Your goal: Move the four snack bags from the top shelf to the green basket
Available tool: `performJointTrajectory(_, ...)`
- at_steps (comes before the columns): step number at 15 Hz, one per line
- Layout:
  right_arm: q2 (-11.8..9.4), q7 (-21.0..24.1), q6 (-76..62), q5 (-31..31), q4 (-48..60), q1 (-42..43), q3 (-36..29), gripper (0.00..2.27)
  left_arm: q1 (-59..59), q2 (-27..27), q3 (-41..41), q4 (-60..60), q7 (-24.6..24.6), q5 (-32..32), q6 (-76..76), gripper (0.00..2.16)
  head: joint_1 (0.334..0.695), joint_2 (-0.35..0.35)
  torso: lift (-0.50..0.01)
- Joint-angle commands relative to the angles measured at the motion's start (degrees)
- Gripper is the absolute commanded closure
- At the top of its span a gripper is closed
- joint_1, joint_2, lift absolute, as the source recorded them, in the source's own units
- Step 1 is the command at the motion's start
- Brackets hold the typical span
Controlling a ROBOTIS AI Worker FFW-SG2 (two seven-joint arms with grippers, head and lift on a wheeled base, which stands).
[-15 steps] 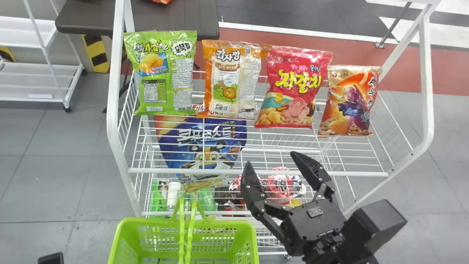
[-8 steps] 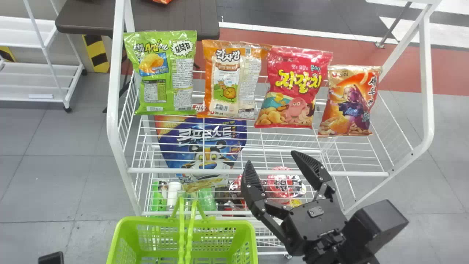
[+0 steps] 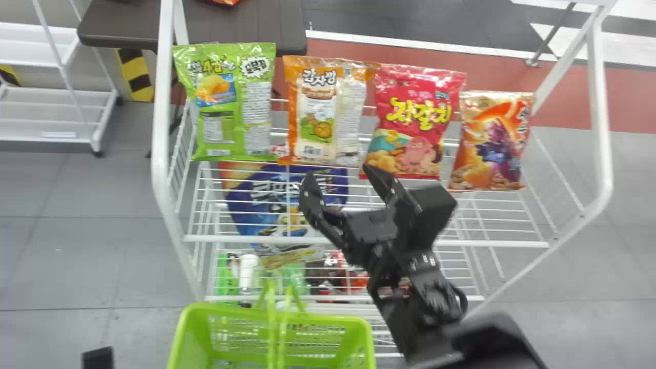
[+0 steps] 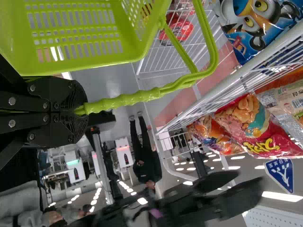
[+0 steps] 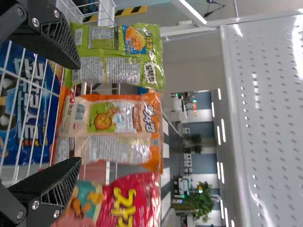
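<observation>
On the top shelf (image 3: 410, 241) stand four snack bags: green (image 3: 233, 102), orange-and-cream (image 3: 328, 113), red (image 3: 415, 120) and orange-brown (image 3: 492, 143). My right gripper (image 3: 338, 175) is open with nothing held, on the near side of the bags, below the orange-and-cream and red ones in the head view. Seen from the right wrist, the gripper (image 5: 79, 113) has the orange-and-cream bag (image 5: 113, 118) beyond the gap between its fingers. The green basket (image 3: 328, 320) hangs low before the rack; in the left wrist view my left gripper (image 4: 79, 110) is shut on its handle (image 4: 123, 99).
A blue snack pouch (image 3: 287, 205) lies below the top shelf, and cups and bottles sit lower. The rack's white posts (image 3: 161, 128) rise on both sides, and its front rail crosses beneath the right gripper in the head view. A brown table (image 3: 246, 25) stands behind.
The right gripper has moved left and up in the head view, closer to the bags, still open. The green basket and the black part at bottom left have shifted slightly right.
</observation>
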State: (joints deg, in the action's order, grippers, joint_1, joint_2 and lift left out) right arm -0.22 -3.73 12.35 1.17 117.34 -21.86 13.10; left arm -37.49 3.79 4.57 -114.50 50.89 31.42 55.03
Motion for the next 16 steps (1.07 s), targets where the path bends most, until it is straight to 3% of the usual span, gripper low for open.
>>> performJointTrajectory(1,0.3,0.6,3.1,0.3,-9.6,11.7,3.7,0.14,0.0,1.0,-0.4,0.1,0.1,0.2,-0.1,1.73,0.695,-0.097,0.000)
performJointTrajectory(3,0.3,1.4,4.1,-0.4,-17.1,19.4,5.7,0.14,0.0,1.6,-0.7,0.2,-0.1,0.4,-0.1,1.73,0.695,-0.024,0.000)
performJointTrajectory(6,0.3,0.3,4.1,-2.4,-25.0,26.4,5.9,0.14,0.7,2.2,-1.2,0.6,-0.4,0.8,-0.1,1.73,0.695,0.021,0.000)
performJointTrajectory(11,0.3,-6.2,4.8,-3.5,-31.6,33.0,5.9,0.14,2.9,2.8,-2.6,3.1,-0.6,1.2,-0.4,1.73,0.695,0.045,0.000)
performJointTrajectory(16,0.3,-9.4,6.1,-4.4,-38.3,39.1,5.9,0.20,4.4,3.2,-3.3,4.8,-0.5,2.0,-0.8,1.73,0.695,0.046,0.000)
